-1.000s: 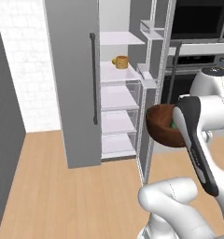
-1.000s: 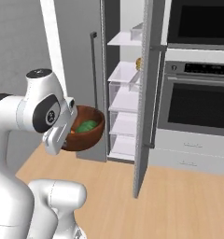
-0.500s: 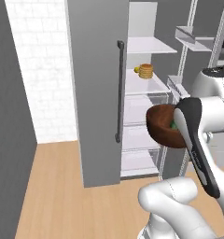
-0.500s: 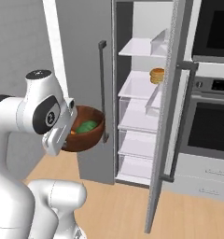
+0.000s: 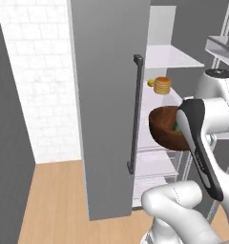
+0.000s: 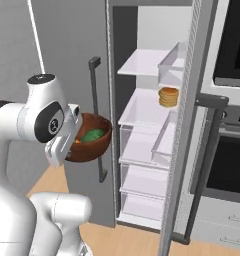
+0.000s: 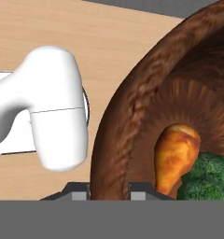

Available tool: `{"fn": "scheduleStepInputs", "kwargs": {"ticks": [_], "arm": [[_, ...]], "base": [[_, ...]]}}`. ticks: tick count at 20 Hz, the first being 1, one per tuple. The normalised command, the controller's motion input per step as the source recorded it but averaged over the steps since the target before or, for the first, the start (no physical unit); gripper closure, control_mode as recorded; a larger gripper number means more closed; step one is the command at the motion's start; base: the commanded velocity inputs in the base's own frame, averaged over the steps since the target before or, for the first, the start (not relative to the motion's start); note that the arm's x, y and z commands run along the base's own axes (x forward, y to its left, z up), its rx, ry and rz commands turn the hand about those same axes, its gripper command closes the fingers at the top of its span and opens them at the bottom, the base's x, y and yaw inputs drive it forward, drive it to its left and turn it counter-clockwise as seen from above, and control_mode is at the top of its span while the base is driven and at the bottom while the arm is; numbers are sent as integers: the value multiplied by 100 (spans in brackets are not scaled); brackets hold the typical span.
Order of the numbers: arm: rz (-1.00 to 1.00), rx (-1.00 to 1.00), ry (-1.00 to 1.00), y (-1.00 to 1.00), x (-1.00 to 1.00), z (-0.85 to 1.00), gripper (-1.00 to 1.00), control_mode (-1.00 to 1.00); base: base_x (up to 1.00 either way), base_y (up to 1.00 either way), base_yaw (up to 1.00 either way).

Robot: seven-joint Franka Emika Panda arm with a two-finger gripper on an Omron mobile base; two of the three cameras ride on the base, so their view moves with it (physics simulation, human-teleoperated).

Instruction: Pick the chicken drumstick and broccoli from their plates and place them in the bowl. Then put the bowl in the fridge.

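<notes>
We have rolled closer to the open fridge [image 6: 147,125] — shelves loom larger. Our gripper [image 7: 109,189] pinches the bowl [image 6: 89,144] rim — drumstick [image 7: 177,156] and broccoli [image 7: 207,179] inside.

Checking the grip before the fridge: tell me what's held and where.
The pincer holds the bowl by its rim, one finger either side of the wall.

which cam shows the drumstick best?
Hand view: the drumstick lies large and unobstructed inside the bowl, beside the broccoli. Right base view gives a small orange sliver at the bowl's rim. Left base view hides it behind the bowl wall.
</notes>
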Motion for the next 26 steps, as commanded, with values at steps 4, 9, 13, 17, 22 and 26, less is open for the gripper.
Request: {"fn": "scheduleStepInputs", "kwargs": {"ticks": [4, 9, 13, 17, 22, 26], "arm": [[0, 0, 0, 0, 0, 0, 100, 100], [0, 0, 0, 0, 0, 0, 100, 100], [0, 0, 0, 0, 0, 0, 100, 100], [0, 0, 0, 0, 0, 0, 100, 100], [0, 0, 0, 0, 0, 0, 100, 100], [0, 0, 0, 0, 0, 0, 100, 100]], "base": [[82, -32, -7], [39, -54, -12], [36, -35, -15], [51, 3, -5], [56, -5, -11], [47, -17, -13]]}}
